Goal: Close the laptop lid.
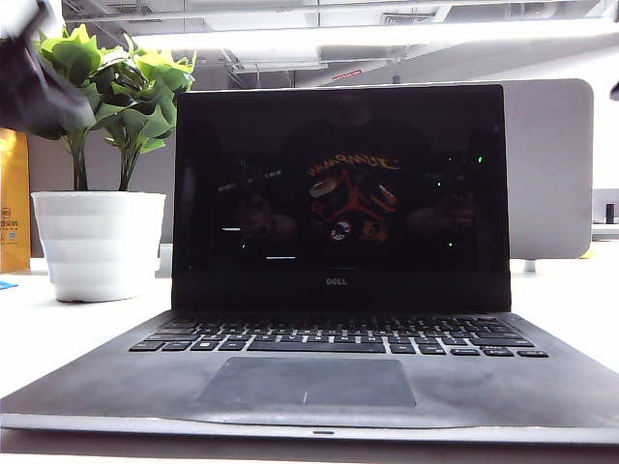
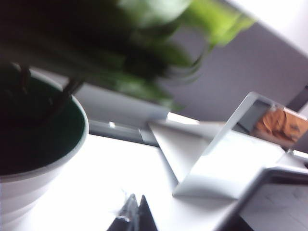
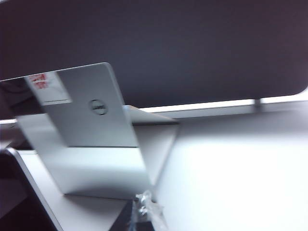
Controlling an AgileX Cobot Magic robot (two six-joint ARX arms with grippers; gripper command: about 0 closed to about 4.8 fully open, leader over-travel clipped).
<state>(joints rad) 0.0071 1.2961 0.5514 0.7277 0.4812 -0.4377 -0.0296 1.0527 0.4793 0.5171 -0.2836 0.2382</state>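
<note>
The laptop point(image 1: 319, 387) sits open in the exterior view. The laptop lid point(image 1: 340, 184) stands upright with its glossy black screen facing the camera. The right wrist view shows another device's silver outside point(image 3: 91, 130) with an oval Dell logo and a white red-lettered sticker. My right gripper point(image 3: 142, 204) is raised beside the lid, apart from it, shut on nothing. My left gripper point(image 2: 136, 199) hangs shut and empty over the white table, between the plant pot and a tilted silver panel point(image 2: 226, 163). In the exterior view the left gripper point(image 1: 44, 92) is a dark blur over the plant.
A white pot point(image 1: 97, 242) with a green plant point(image 1: 116, 87) stands left of the laptop and close to my left gripper. A grey divider point(image 1: 546, 164) runs behind. The laptop's silver-edged dark lid point(image 3: 14, 192) sits near the right gripper. A yellow box point(image 1: 14, 198) is far left.
</note>
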